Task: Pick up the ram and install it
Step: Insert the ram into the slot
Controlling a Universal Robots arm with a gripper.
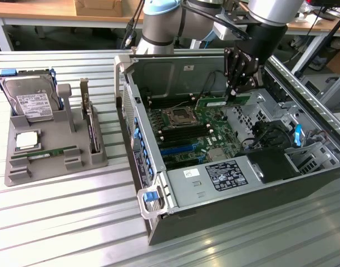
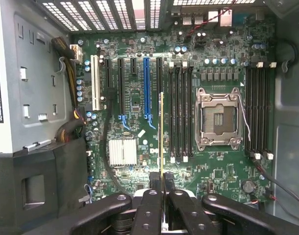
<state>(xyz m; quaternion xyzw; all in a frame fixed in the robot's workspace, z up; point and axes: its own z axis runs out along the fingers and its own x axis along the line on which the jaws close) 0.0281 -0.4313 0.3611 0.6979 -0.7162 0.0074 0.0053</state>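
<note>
There, I had the gripper [image 1: 234, 94] clamped on the ram [image 1: 214, 102], which hung edge-on just beneath it, above the motherboard [image 2: 222, 169] and beside its black memory slots [image 2: 181, 112].

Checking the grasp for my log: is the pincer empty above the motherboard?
No, the pincer is shut on the ram, seen edge-on in its grip over the motherboard.

We see the open black metal computer case [image 1: 231, 222] on the ribbed metal tabletop [image 1: 58, 222], grey plastic tray [image 1: 19, 172] at the exterior view's left of it, silver hard drive [image 1: 33, 100] in that tray, long green ram stick [image 1: 214, 102] over the green motherboard [image 1: 186, 130] inside the case
</note>
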